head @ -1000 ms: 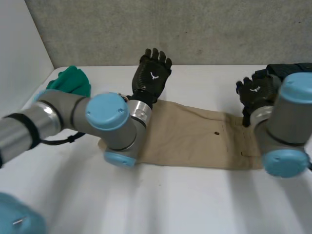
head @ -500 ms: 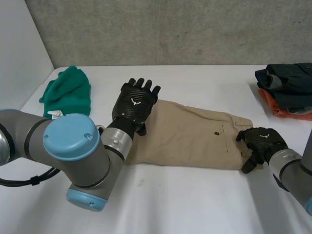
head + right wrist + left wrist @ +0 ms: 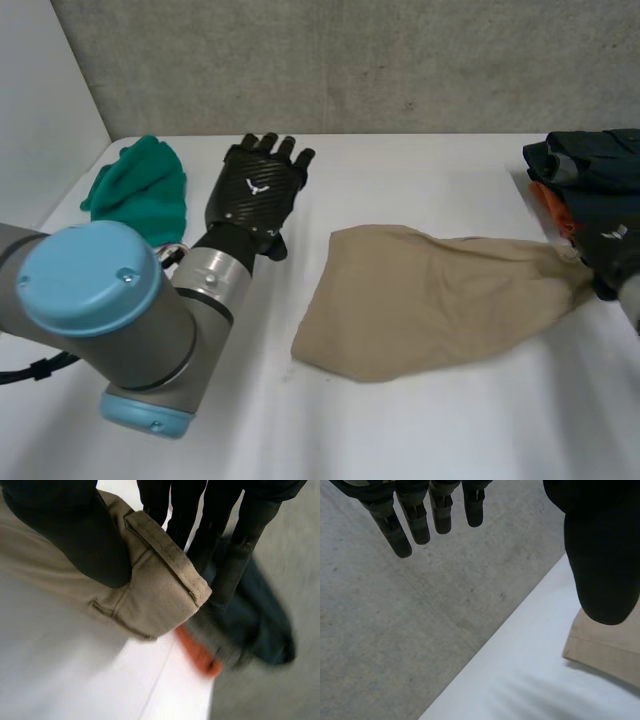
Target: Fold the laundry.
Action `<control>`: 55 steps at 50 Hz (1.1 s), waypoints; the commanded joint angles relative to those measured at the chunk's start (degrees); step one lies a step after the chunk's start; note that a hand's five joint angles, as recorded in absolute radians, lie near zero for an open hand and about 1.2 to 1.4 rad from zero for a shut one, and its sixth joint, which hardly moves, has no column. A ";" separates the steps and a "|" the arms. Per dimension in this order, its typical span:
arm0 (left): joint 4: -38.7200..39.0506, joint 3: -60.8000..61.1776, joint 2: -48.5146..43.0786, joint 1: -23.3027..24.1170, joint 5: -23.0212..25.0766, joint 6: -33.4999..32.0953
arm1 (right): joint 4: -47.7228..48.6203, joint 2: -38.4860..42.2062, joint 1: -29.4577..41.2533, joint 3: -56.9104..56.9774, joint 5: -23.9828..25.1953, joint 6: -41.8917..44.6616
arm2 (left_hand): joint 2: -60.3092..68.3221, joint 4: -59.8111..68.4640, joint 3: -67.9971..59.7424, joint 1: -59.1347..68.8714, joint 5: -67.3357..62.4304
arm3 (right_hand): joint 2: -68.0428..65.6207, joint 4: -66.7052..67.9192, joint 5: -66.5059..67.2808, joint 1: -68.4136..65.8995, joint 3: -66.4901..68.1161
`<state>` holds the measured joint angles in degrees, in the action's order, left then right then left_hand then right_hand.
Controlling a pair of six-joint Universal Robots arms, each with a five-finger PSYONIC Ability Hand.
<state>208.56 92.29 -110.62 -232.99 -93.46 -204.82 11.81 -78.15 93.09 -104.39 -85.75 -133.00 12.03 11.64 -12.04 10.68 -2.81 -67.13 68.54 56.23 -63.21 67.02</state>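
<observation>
Your right robot hand sits at the tabletop's right edge, and in its wrist view its thumb and fingers are closed in a pinch on the hemmed band at one end of the khaki trousers. From that pinched end the khaki trousers widen across the middle of the tabletop into a loose, rumpled fan, with the broad end lying flat nearer the left side. Just beyond your right robot hand, at the far right corner, lies a pile of dark and orange clothes; the wrist view shows that pile right behind the fingers. Your left robot hand is toward the far left of the tabletop with its fingers straight and spread, holding nothing and apart from the trousers; a corner of the khaki cloth shows past its thumb. A crumpled green cloth lies beside it, near the far left corner.
</observation>
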 commanded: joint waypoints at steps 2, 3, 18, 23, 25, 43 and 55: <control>0.00 2.55 2.78 -2.30 -0.14 2.57 | 8.05 4.93 23.61 7.35 1.63 5.29 | -1.81 -1.43 1.82 -0.47 2.60 | -12.87 11.46 13.77 -16.79 12.98; 0.00 2.64 2.96 -2.38 -0.14 2.75 | 8.93 6.24 25.37 7.62 2.33 5.90 | -1.81 -1.43 1.82 -0.47 2.60 | -12.87 11.46 13.77 -16.79 12.98; 0.53 -1.22 3.49 -4.23 -0.40 3.19 | 6.74 13.48 36.29 12.45 11.92 5.24 | -2.03 -1.64 2.04 -0.68 2.81 | 57.13 -58.54 -56.23 53.21 -57.02; 0.09 -7.20 2.08 -3.35 -0.40 3.63 | 7.27 3.72 29.71 10.96 11.30 -21.30 | -1.98 -1.59 1.99 -0.63 2.76 | 57.13 -58.54 -56.23 53.21 -57.02; -0.17 -10.52 -0.10 -2.04 -0.32 4.94 | 6.65 0.82 26.98 10.35 10.69 -32.91 | -1.81 -1.43 1.83 -0.47 2.60 | 57.13 -58.54 -56.23 53.21 -57.02; -26.27 -38.23 -25.16 8.95 1.00 8.20 | -11.79 9.66 16.42 17.63 3.65 -36.64 | -0.64 -0.25 0.65 0.71 1.42 | 57.13 -58.54 -56.23 53.21 -57.02; -38.30 -38.50 -30.26 8.43 -2.07 6.37 | -15.32 23.30 16.42 22.65 6.56 -33.56 | 0.38 0.76 -0.36 1.72 0.41 | 57.13 -58.54 -56.23 53.21 -57.02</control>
<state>175.21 53.25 -139.14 -224.38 -93.50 -197.13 -3.46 -60.06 109.38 -83.28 -79.30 -168.54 12.03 11.64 -12.04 10.68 -2.81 -12.32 12.00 2.45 -12.43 12.01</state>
